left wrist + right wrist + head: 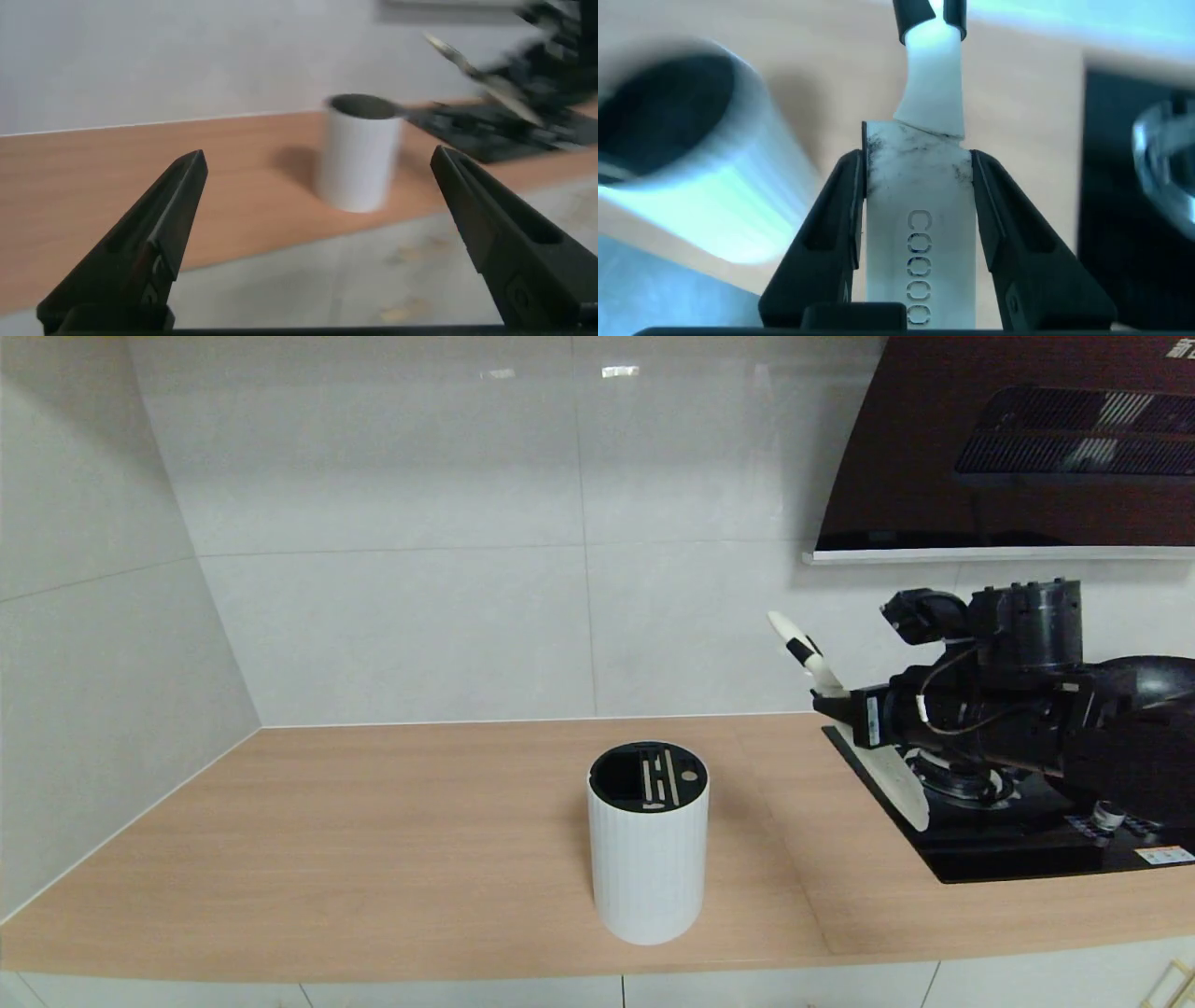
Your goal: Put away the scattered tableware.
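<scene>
A white ribbed utensil holder point(648, 859) with a black slotted top stands upright in the middle of the wooden counter point(373, 840). My right gripper point(845, 707) hovers above the counter's right part, at the stove's edge, shut on a white knife point(898, 782). The knife's handle points up and to the left, its blade down. From the right wrist, the gripper point(920, 215) clamps the blade point(920, 243), with the holder point(682, 159) off to one side. My left gripper point(318, 161) is open with nothing in it, low in front of the counter, facing the holder point(360, 154).
A black cooktop point(1008, 845) with a burner is set into the counter on the right, under a dark range hood point(1008, 448). White tiled walls close the back and left sides. White cabinet fronts point(467, 991) run below the counter edge.
</scene>
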Available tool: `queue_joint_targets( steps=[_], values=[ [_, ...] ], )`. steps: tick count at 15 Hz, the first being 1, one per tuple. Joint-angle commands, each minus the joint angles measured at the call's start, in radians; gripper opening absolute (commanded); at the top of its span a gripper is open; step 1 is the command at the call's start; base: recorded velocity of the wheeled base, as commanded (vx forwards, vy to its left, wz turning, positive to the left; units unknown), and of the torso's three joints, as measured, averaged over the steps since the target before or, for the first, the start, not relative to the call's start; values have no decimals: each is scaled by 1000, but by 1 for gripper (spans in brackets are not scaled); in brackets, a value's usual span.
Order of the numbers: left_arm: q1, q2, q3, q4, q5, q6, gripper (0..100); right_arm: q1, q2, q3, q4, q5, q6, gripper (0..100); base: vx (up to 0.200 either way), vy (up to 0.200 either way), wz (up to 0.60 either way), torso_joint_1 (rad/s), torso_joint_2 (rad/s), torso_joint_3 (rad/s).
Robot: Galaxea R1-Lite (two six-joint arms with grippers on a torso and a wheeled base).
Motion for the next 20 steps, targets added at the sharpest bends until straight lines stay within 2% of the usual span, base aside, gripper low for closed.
queue_joint_targets(
  steps=[1, 2, 3, 4, 5, 6, 7, 8, 10, 11, 14, 17, 20],
  values=[
    [-78, 604, -252, -90, -90, -21, 100, 93, -63, -60, 21, -20, 57, 0, 0, 0, 0, 0, 0, 0],
    [-132, 715, -253, -176, -88, -38, 100, 126, -75, -53, 23, -36, 79, 0, 0, 0, 0, 0, 0, 0],
    [-149, 744, -252, -206, -87, -50, 100, 136, -80, -47, 24, -37, 82, 0, 0, 0, 0, 0, 0, 0],
    [-207, 874, -235, -371, -84, -158, 100, 189, -117, 10, 24, -43, 83, 0, 0, 0, 0, 0, 0, 0],
    [-239, 922, -214, -457, -84, -231, 100, 229, -129, 25, 23, -51, 83, 0, 0, 0, 0, 0, 0, 0],
    [-259, 945, -187, -515, -84, -286, 100, 254, -137, 30, 23, -66, 85, 0, 0, 0, 0, 0, 0, 0],
    [-319, 998, -146, -638, -87, -386, 100, 298, -141, 36, 23, -102, 86, 0, 0, 0, 0, 0, 0, 0],
    [-364, 1029, -121, -736, -85, -452, 100, 327, -143, 39, 21, -126, 99, 0, 0, 0, 0, 0, 0, 0],
    [-442, 1072, -82, -937, -87, -604, 100, 395, -153, 53, 17, -165, 145, 0, 0, 0, 0, 0, 0, 0],
    [-449, 1097, -69, -1003, -87, -633, 100, 413, -160, 55, 17, -168, 156, 0, 0, 0, 0, 0, 0, 0],
    [-449, 1206, -22, -1204, -78, -644, 100, 488, -157, 62, 18, -183, 175, 0, 0, 0, 0, 0, 0, 0],
    [-453, 1210, -19, -1225, -75, -644, 100, 574, -140, 79, 17, -186, 202, 0, 0, 0, 0, 0, 0, 0],
    [-454, 1206, -11, -1265, -73, -645, 100, 594, -137, 90, 9, -186, 202, 0, 0, 0, 0, 0, 0, 0]
  ],
)
